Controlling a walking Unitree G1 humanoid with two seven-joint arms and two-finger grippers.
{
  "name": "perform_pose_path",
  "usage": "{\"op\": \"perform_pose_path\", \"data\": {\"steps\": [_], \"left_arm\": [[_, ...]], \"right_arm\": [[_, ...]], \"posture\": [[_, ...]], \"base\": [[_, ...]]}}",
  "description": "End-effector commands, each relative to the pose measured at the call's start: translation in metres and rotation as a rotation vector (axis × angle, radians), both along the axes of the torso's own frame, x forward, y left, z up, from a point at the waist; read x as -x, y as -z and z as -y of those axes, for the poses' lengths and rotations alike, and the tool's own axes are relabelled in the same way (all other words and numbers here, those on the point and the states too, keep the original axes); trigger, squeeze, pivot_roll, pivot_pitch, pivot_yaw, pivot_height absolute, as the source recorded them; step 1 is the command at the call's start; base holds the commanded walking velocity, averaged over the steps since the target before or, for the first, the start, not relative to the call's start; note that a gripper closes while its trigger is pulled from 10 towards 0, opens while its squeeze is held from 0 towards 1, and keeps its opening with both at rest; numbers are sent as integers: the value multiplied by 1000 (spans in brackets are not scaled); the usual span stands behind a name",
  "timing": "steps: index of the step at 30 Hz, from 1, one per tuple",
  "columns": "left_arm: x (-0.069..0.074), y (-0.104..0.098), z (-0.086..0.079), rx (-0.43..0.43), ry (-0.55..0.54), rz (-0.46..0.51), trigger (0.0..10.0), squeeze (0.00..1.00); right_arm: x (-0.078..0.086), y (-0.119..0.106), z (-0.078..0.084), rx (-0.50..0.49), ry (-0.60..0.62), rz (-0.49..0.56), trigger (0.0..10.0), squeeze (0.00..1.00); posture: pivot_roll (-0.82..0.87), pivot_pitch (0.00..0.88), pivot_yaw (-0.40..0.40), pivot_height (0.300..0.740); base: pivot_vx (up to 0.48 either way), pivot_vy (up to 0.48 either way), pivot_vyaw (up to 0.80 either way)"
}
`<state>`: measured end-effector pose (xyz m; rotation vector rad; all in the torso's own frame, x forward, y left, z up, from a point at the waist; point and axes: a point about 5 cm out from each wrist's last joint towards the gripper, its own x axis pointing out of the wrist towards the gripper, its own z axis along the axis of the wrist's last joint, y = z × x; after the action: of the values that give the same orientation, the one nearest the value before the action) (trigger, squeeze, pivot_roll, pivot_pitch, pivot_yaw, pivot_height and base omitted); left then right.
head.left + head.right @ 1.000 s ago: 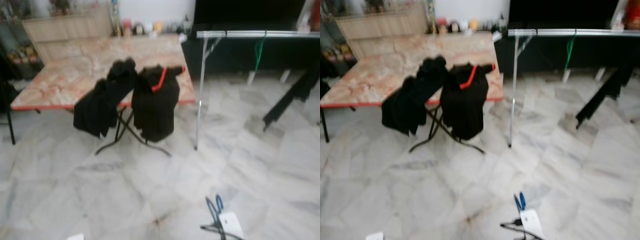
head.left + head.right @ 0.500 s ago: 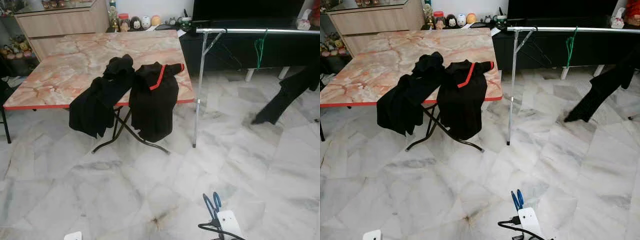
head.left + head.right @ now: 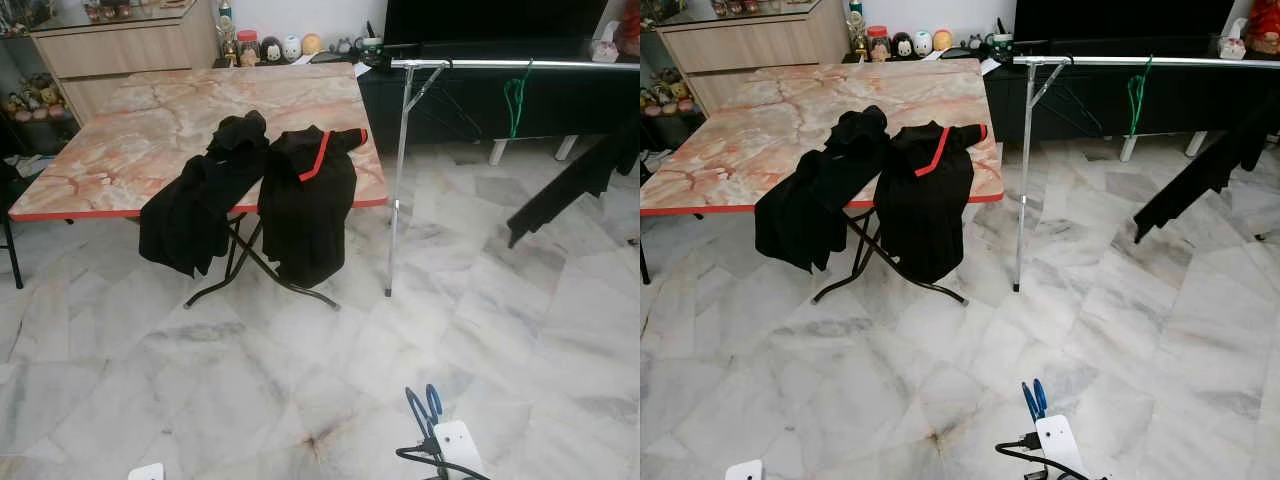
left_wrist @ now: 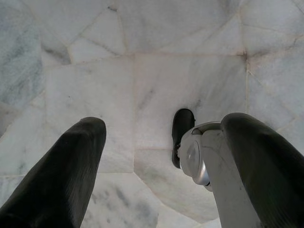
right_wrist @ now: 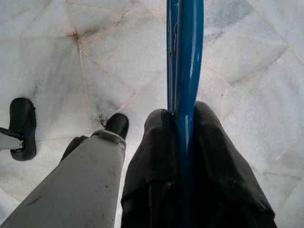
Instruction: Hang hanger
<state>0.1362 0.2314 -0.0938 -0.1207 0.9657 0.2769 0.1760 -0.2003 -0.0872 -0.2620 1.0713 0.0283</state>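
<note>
A blue hanger (image 5: 184,57) sticks out from my right gripper (image 5: 183,116), which is shut on it low at my side over the marble floor; its blue loop (image 3: 427,408) also shows at the bottom of the left eye view. Ahead on the right stands a silver clothes rail (image 3: 520,64) on a thin post (image 3: 397,180), with a green hanger (image 3: 517,95) hooked on it. My left gripper (image 4: 164,126) hangs open and empty above the floor.
A marble-topped folding table (image 3: 130,140) with a red edge stands ahead on the left, with two black garments (image 3: 305,200) draped over its front. A dark cabinet (image 3: 470,100) stands behind the rail. A long black shape (image 3: 570,190), cloth or a leg, reaches in at the right.
The picture has gone from blurred to sharp and shifted slightly. The black shape at the right has swung and changed its slant. Both arms hang as before.
</note>
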Motion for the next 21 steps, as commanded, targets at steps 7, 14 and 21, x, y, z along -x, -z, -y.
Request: {"op": "perform_pose_path", "data": {"steps": [7, 14, 21], "left_arm": [[3, 0, -4, -15, 2, -11, 10000, 0], [-70, -68, -31, -254, 138, 519, 10000, 0], [-28, -30, -30, -148, -5, 286, 10000, 0]], "right_arm": [[-4, -2, -1, -1, -4, 14, 10000, 0], [-53, -39, 36, 113, -58, 215, 10000, 0], [-17, -16, 33, 46, 13, 77, 10000, 0]], "posture": [[-43, 0, 26, 732], [-43, 0, 28, 732], [-48, 0, 31, 732]], "base": [[0, 0, 0], [0, 0, 0], [0, 0, 0]]}}
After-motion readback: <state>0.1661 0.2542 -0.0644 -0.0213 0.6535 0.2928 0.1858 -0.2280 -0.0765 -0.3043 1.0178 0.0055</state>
